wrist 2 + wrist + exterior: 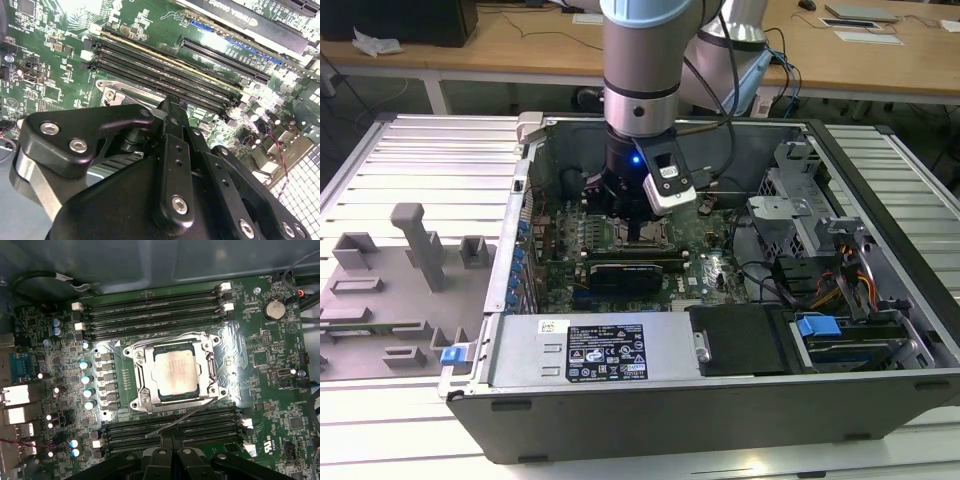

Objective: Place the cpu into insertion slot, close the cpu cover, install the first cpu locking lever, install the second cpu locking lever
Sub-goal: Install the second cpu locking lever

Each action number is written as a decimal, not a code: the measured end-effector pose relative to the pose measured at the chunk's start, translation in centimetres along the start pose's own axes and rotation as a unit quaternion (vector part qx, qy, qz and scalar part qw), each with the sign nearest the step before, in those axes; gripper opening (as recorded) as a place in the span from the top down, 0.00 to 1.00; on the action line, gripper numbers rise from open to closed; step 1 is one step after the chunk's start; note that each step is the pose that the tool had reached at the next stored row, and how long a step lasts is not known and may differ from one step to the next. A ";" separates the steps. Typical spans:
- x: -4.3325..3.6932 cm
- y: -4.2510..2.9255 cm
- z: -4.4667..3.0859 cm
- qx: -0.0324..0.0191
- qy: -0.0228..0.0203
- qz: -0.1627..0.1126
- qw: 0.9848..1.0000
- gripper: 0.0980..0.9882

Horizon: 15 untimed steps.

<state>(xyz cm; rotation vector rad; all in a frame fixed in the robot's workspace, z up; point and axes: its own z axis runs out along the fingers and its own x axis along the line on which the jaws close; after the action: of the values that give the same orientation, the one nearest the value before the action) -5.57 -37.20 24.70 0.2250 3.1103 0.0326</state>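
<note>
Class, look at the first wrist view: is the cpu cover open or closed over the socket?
Closed. The cpu cover lies flat around the cpu, whose pale top shows through its central window.

Table under me: a silver metal table with long grooves, seen in the exterior view.
Desks behind me: light wooden desks run across the back.
On the desks: crumpled white paper and flat grey things.
Floor: dark, under the desks.
Light: bright and even.
</note>
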 end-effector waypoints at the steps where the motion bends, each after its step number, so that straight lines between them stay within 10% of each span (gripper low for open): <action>1: -0.04 0.00 -0.01 -0.001 0.000 0.000 1.000 0.99; 15: 0.14 -0.12 1.36 -0.024 0.006 -0.110 0.994 0.99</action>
<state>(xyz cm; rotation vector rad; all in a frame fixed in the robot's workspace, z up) -5.70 -37.27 23.34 -0.1207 3.1198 0.1053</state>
